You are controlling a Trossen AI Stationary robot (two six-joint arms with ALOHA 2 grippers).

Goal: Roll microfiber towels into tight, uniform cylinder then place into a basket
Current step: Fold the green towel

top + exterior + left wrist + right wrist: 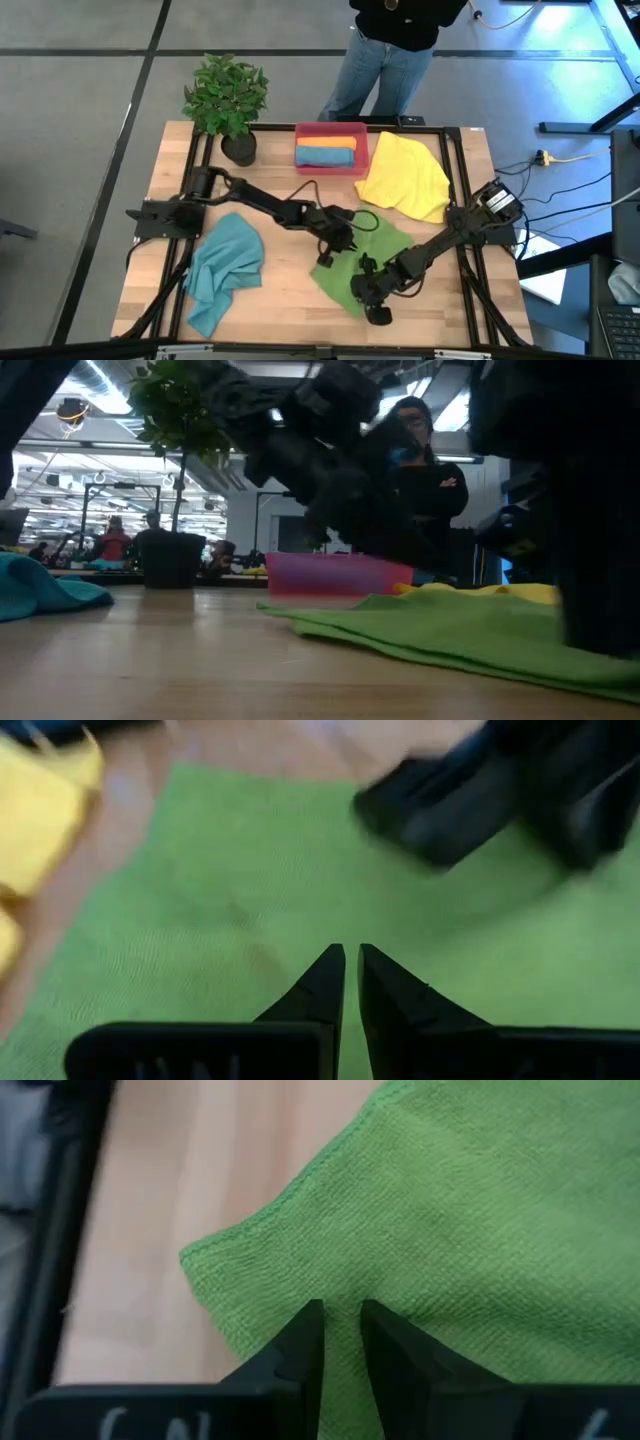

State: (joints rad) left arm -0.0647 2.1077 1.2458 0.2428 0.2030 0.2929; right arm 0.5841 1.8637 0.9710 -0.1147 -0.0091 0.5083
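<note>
From above, the pale wooden surface carries a flat green microfiber towel just right of centre. The left gripper sits at the towel's 9 o'clock edge, the right gripper at its 6 o'clock corner. A crumpled teal-blue microfiber towel lies toward 8 o'clock, a loose yellow microfiber towel toward 2 o'clock. The small red-pink plastic basket stands at 12 o'clock and holds a rolled orange towel and a rolled blue towel. A leafy green plant in a black pot stands at 11 o'clock, and a person in jeans stands beyond the far edge.

At surface height, the green towel spreads low in front of the basket, with dark arm parts blurred overhead.

In the left wrist view, the left fingers are nearly closed over the green towel; a fold between them cannot be told.

In the right wrist view, the right fingers are part open over the green towel near its corner, not yet closed on the cloth.
</note>
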